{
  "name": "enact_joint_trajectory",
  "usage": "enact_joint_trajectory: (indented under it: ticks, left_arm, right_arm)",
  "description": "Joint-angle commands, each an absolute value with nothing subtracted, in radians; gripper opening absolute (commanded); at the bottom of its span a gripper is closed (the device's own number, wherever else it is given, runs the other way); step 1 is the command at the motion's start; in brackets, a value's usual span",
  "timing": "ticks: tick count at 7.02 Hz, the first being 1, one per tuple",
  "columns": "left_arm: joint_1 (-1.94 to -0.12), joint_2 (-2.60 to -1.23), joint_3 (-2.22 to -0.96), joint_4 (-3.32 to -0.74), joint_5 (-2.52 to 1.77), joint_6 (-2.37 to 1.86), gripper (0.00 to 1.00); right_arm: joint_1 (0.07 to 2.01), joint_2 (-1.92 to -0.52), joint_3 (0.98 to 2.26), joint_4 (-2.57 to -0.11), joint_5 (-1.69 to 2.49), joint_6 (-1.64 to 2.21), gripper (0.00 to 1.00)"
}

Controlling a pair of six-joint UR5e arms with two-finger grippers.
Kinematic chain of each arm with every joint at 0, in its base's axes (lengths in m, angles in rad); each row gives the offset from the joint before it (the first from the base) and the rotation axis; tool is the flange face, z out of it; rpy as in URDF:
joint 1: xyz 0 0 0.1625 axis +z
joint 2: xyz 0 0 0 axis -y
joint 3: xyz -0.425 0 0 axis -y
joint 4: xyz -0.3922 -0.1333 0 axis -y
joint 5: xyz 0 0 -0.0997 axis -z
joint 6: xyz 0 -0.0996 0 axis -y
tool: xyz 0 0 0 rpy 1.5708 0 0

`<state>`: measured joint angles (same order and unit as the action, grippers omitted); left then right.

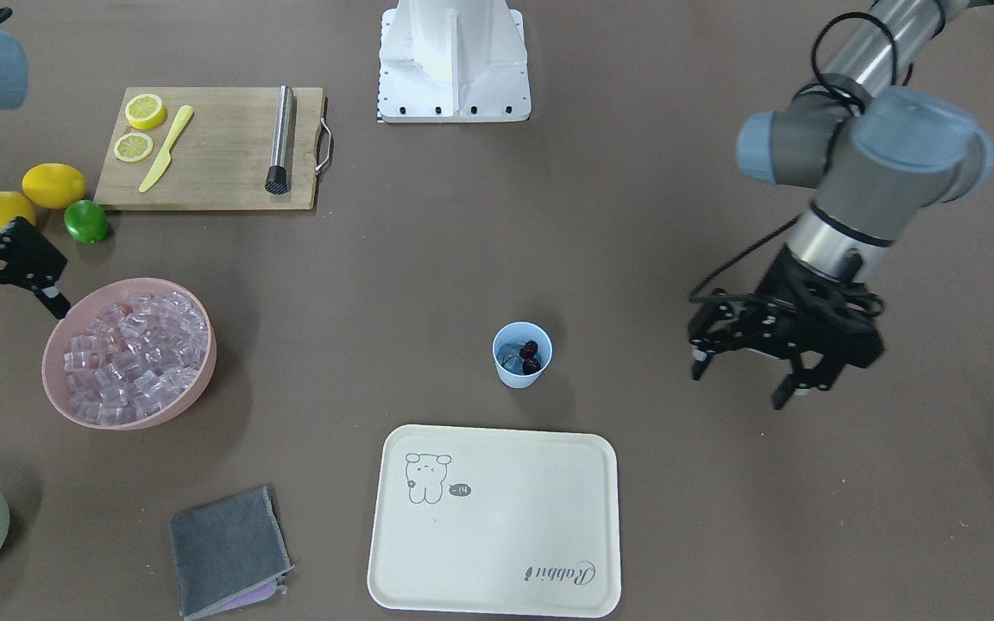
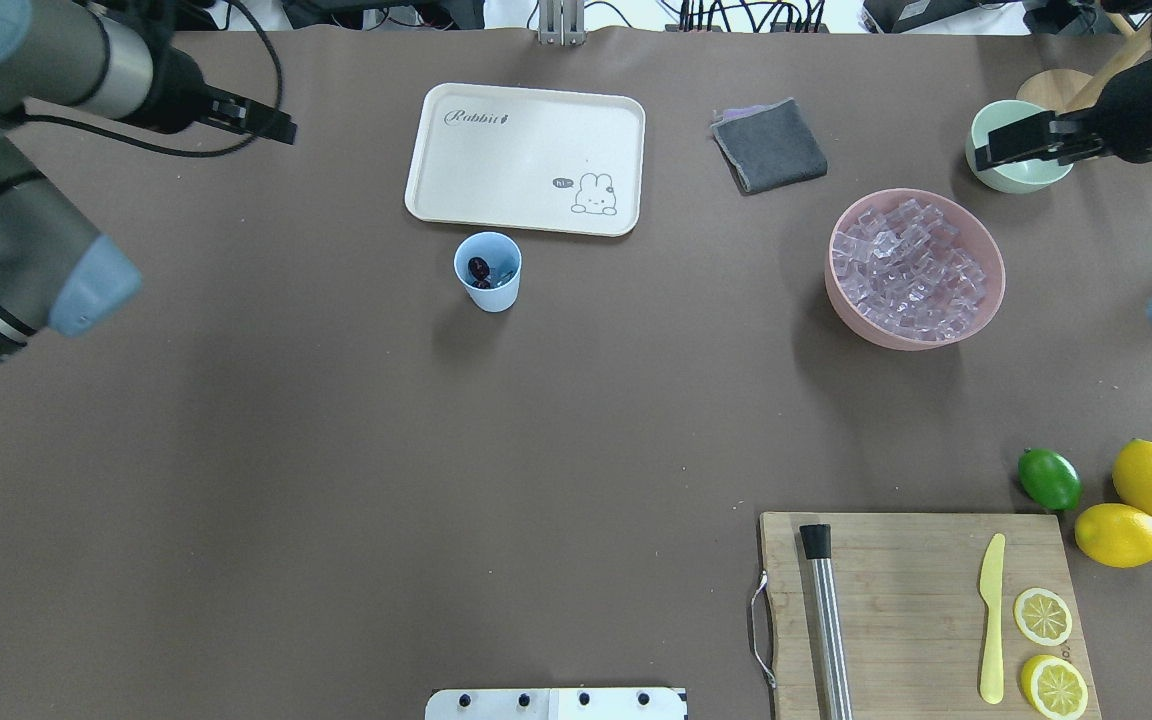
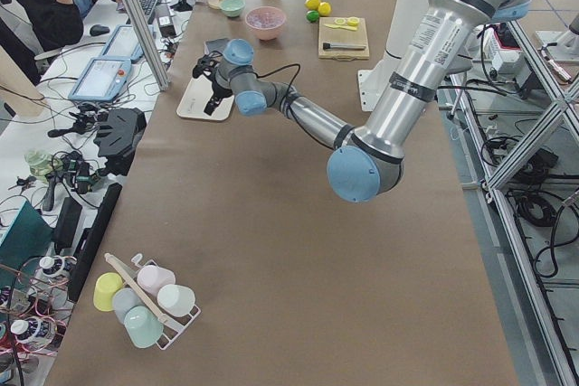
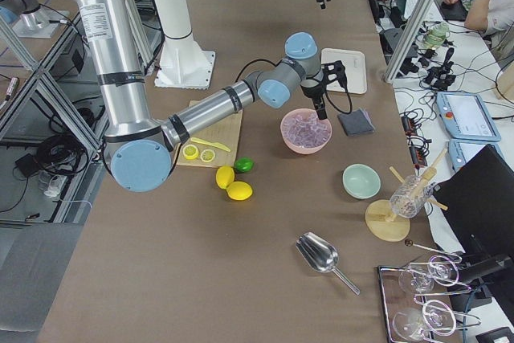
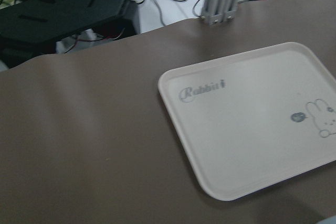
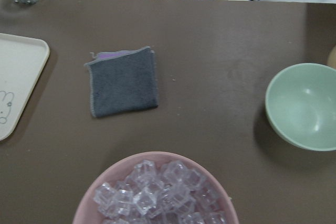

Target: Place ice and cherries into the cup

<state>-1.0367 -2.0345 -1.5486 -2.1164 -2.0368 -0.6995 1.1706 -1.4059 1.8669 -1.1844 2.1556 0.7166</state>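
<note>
Desk [image 1: 376, 285] seen from the robot's side. The cup [image 1: 516, 378] stands upright toward the desk's far edge from the robot, just beside the tray [image 1: 497, 535] and near the middle of the desk's length. The 2 cherries [image 1: 531, 357] lie inside the cup. A pale glassy shape beneath them may be ice, but it is too small to tell. The bulk of the ice [image 1: 130, 349] fills the pink bowl [image 1: 186, 398] toward the desk's right end.

The left gripper [image 1: 740, 385] hangs toward the left end, well apart from the cup, fingers spread and empty. The right gripper [image 1: 9, 312] hovers just beside the pink bowl's rim, fingers likewise released and holding nothing.

The step in hand appears to be fetching ice, unless the cup already holds enough. To do it well:
- Descend on 1 cube at the top of the heap.
- Close squarely on flat faces, since the cubes look slick.
- Release low over the cup's mouth, so the light cup is not tipped and the cherries are not knocked out.
</note>
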Motion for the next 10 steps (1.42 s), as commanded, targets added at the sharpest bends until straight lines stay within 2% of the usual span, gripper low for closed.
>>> enact_joint_trajectory:
  ticks: [1, 4, 6, 10]
  left_arm:
    - [-1.187, -1.972, -1.531, -1.955, -2.091, -0.689, 0.98]
    - [-1.32, -1.863, -1.461, -1.968, -2.155, -0.689, 0.98]
    - [-1.339, -1.819, -1.459, -1.964, -2.155, -0.677, 0.98]
    - [-1.431, -1.818, -1.434, -1.905, -2.271, -0.677, 0.98]
  right_arm:
    - [1.267, -1.521, 1.856, -1.193, 2.183, 0.595, 1.0]
    - [1.287, -1.639, 1.838, -1.21, 2.133, 0.56, 1.0]
    - [1.302, -1.651, 1.793, -1.215, 2.151, 0.56, 1.0]
    - [1.347, -1.524, 1.642, -1.246, 2.199, 0.421, 1.0]
